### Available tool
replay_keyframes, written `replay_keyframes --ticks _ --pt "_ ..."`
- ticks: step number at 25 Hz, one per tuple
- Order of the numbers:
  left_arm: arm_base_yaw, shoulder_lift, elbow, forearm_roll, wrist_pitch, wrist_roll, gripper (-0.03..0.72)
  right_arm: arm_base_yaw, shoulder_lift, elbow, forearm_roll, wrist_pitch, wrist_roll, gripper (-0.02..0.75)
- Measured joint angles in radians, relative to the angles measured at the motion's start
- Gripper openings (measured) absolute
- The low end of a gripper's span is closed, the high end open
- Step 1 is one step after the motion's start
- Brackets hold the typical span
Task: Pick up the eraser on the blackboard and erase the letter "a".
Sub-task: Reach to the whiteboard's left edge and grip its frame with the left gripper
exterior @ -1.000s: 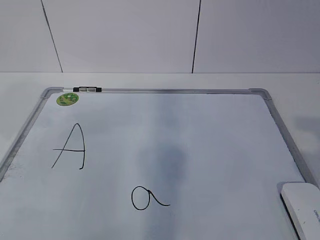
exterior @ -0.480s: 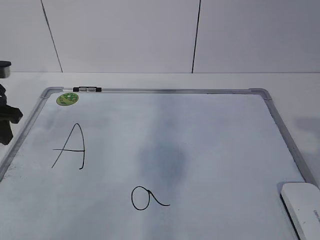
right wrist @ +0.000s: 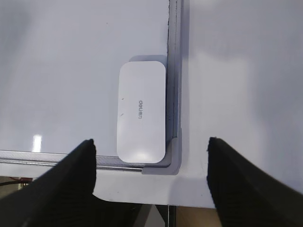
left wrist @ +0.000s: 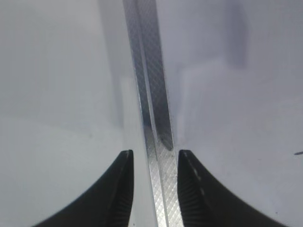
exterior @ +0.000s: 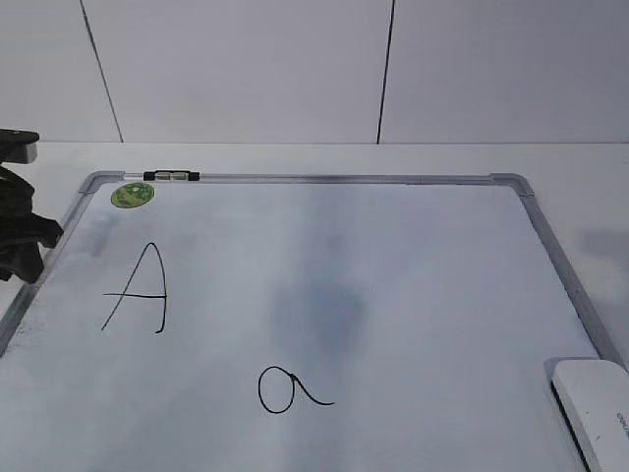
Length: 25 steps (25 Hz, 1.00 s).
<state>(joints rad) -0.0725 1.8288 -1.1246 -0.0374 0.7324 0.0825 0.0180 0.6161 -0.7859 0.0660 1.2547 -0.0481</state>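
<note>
The eraser point(right wrist: 142, 112), by the blackboard's point(exterior: 393, 256) near-right worktop corner, looks light, rigid, smooth; pinch its long sides. Right end effector point(right wrist: 150, 184) gapes wide; left end effector point(left wrist: 155, 189) narrowly parted.

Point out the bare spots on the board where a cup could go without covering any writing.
Free: the wide stretch of the blackboard right of the capital "A" and above the letter "a". Taken: the near right corner, by the eraser, and the left edge, by the left gripper.

Eraser point(exterior: 595, 408) on blackboard point(exterior: 324, 246) near-right corner, letter "a" point(exterior: 290, 390) front-centre, capital A point(exterior: 140, 288) left.
</note>
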Motion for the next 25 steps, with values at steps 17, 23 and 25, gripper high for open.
replay_keyframes --ticks 17,23,25 --pt "0.01 0.048 -0.002 0.0 -0.023 0.0 0.204 0.0 0.0 0.0 -0.009 0.0 0.0 0.559" --pt "0.025 0.048 -0.002 -0.002 -0.023 0.0 0.16 0.0 0.0 0.0 -0.037 0.0 0.0 0.559" --pt "0.025 0.048 -0.002 -0.002 -0.023 0.0 0.143 0.0 0.0 0.0 -0.041 0.0 0.0 0.559"
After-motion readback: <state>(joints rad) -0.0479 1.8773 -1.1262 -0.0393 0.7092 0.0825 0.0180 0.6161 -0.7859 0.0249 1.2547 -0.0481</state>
